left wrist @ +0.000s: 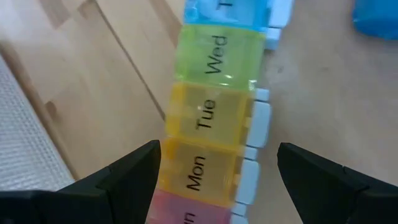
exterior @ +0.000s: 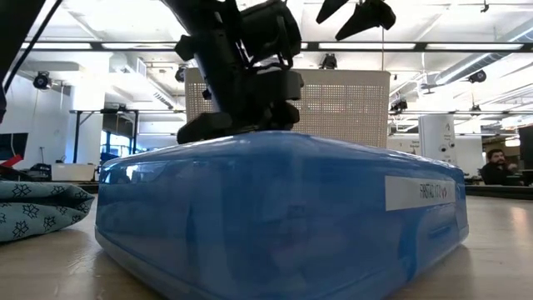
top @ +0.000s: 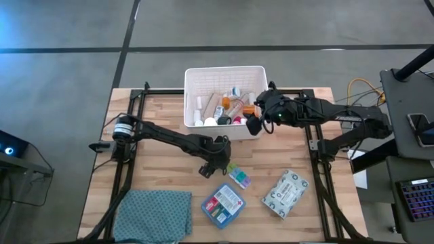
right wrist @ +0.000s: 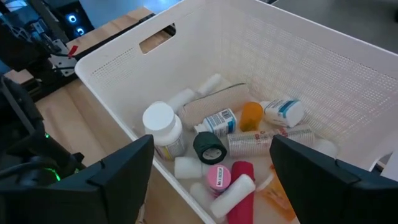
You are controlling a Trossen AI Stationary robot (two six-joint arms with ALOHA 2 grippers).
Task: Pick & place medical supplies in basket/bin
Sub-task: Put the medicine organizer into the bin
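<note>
Jaws, left gripper (left wrist: 217, 180): spread wide, one on each side of the pill organiser (left wrist: 214, 124), grasping nothing.
Jaws, right gripper (right wrist: 211, 180): parted and empty, above the white bin (top: 193, 78).
Pill organiser: lies flat on the desk (top: 163, 169) near the blue first-aid box (top: 222, 205); long axis diagonal.
Bin contents: bottles, tubes, orange container, lying mixed.
Hidden: organiser ends cut off in left wrist view; first-aid box blocks most of low view.
</note>
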